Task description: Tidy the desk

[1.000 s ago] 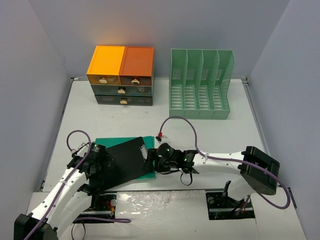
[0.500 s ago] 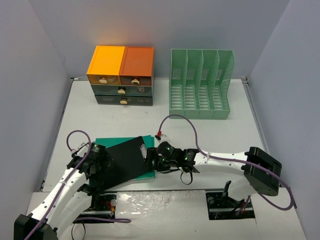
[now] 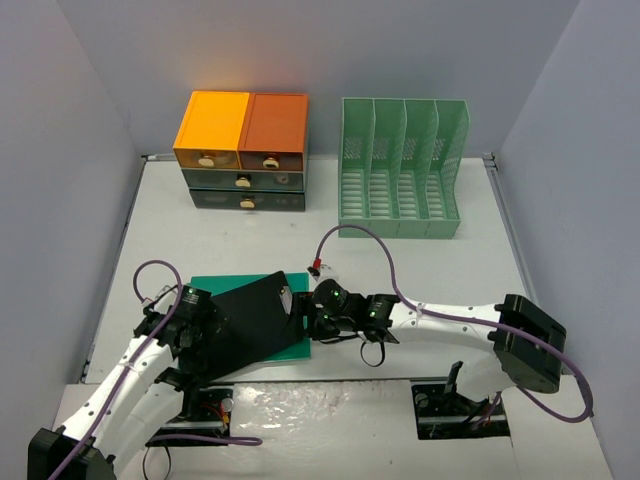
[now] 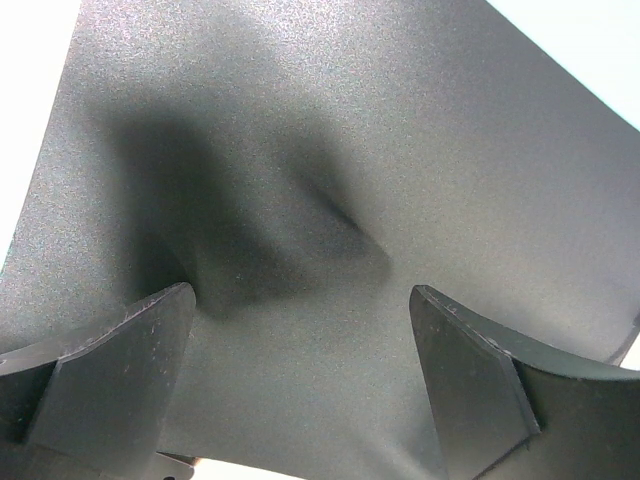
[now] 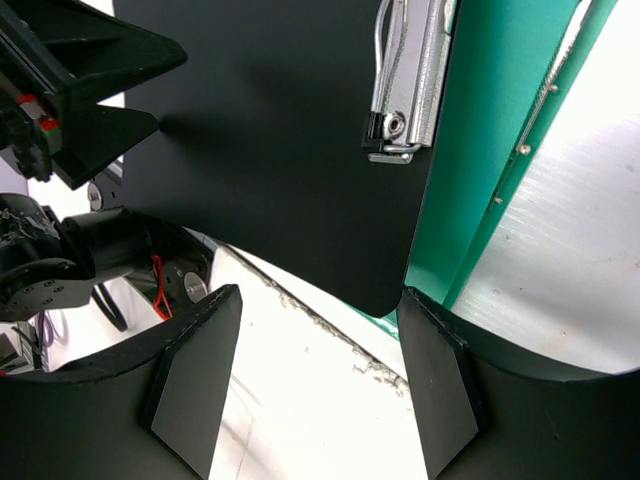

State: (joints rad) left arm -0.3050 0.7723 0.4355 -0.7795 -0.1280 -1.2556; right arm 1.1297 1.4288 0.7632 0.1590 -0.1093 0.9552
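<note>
left fingers (image 4: 110,350) apart | right fingers (image 5: 190,385) apart at flat black metal-clipped clipboard (image 3: 250,320) atop flat teal folder (image 3: 215,284) | risk: we shove it off white surface (image 3: 420,265)

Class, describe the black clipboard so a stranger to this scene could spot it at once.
On the white desk, look near the front edge, opposite the orange-topped drawers. A teal folder lies there, the black clipboard askew on top. It is the only flat black board, with a silver clip.
</note>
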